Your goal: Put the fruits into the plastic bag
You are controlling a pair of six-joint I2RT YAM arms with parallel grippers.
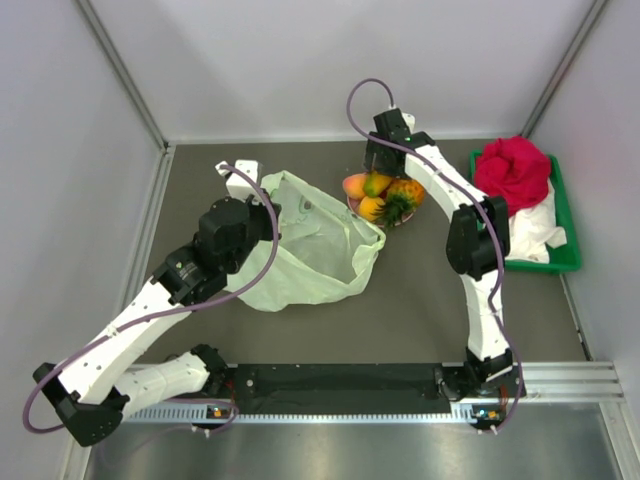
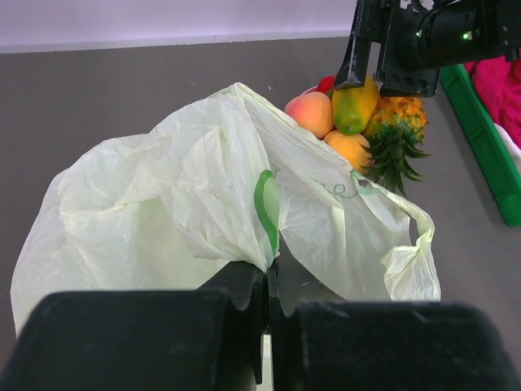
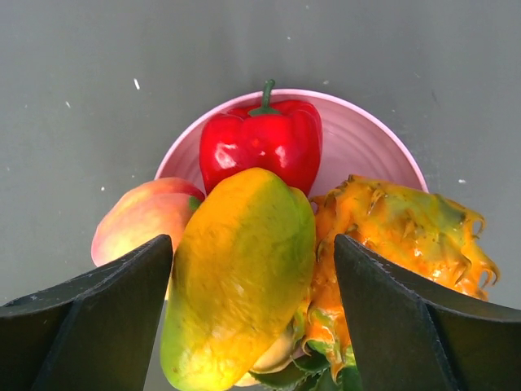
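The pale-green plastic bag point(image 1: 310, 250) is held up, open, at the table's middle, its mouth toward the fruits. My left gripper point(image 2: 273, 269) is shut on a fold of the bag point(image 2: 187, 195) at its left edge; it also shows in the top view point(image 1: 270, 215). The fruits sit piled on a round pink plate point(image 3: 358, 138): a yellow-green mango point(image 3: 240, 277), a peach-coloured fruit point(image 3: 138, 216), a red pepper-like one point(image 3: 260, 142) and a small orange pineapple point(image 3: 391, 236). My right gripper point(image 3: 252, 240) is open, its fingers either side of the mango, with a gap at the right finger.
A green tray point(image 1: 565, 255) with a red cloth bundle point(image 1: 513, 170) and white cloth stands at the right edge. A bag handle loop point(image 2: 415, 236) hangs toward the plate. Grey walls close in the back and sides.
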